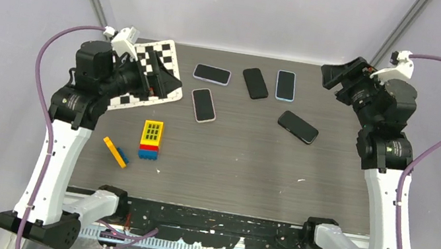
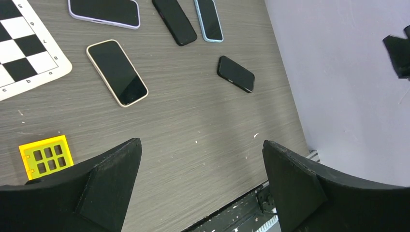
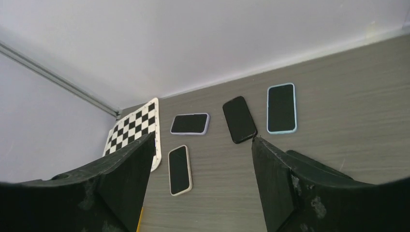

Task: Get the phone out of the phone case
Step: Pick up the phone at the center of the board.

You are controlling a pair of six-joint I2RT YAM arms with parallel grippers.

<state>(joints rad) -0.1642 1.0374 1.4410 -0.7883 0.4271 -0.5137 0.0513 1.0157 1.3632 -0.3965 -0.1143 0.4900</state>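
Plainly, nothing is gripped: the left claw [image 2: 201,145] hangs released with its jaws spread wide above the bench [image 2: 203,116], and the right claw [image 3: 203,138] is likewise spread and empty, raised over the far right corner.

Five handsets lie flat and screen-up toward the back of the bench. The only containers here are their cases, and each one I can make out has its phone seated inside:
- the lavender-cased phone [image 1: 212,74]
- the pale-blue-cased phone [image 1: 285,85]
- the cream-rimmed phone [image 1: 203,104]

Whether the black phone [image 1: 255,82] and the dark phone [image 1: 297,127] wear cases at all I cannot tell.

That is the first risk. The task names no particular handset, so a claw may settle on one with nothing to strip.

The second is the grasp. A thin slab lying flush on the bench gives the fingers little edge, so it will likely skid rather than lift, and could knock its neighbours in the back row.

The third is that, once a phone is raised, one claw must pin the case while the other pushes the phone free. A weak pinch could drop both.
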